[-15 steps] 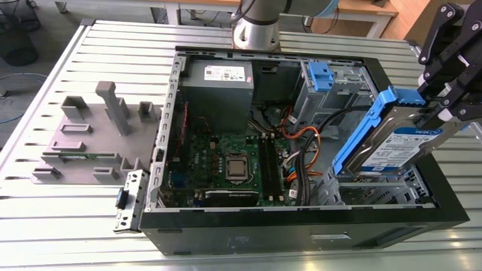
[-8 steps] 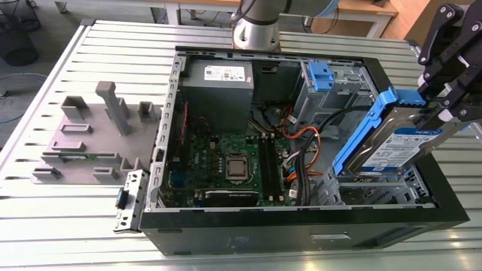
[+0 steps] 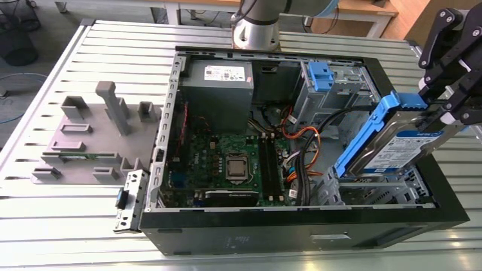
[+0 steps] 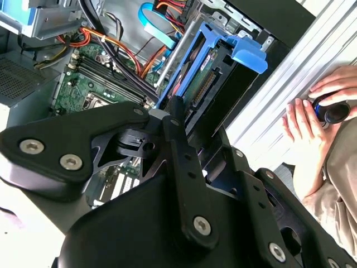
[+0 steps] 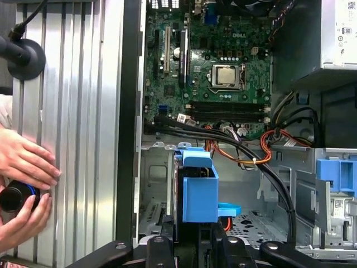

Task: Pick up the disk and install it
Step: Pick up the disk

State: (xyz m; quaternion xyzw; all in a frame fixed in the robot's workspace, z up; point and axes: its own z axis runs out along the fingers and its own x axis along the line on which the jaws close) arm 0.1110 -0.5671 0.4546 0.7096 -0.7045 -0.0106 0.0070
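Blue-framed and tilted on edge, the disk [image 3: 399,144] hangs over the drive bay [image 3: 376,192] at the exterior view's right of the open computer case [image 3: 301,231]. Your jaws are clamped on its upper end, I judge so that its lower end can lead down into the bay, clear of the cables [image 3: 305,161] beside it.

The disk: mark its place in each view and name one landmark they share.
Exterior view: the disk hangs tilted over the open case at the exterior view's right, clamped in the tool.
Second wrist view: the disk stands just beyond the tool's black linkage.
First wrist view: the disk is edge-on between the tool and the motherboard.
Shared landmark: the CPU socket on the motherboard, in all three views.
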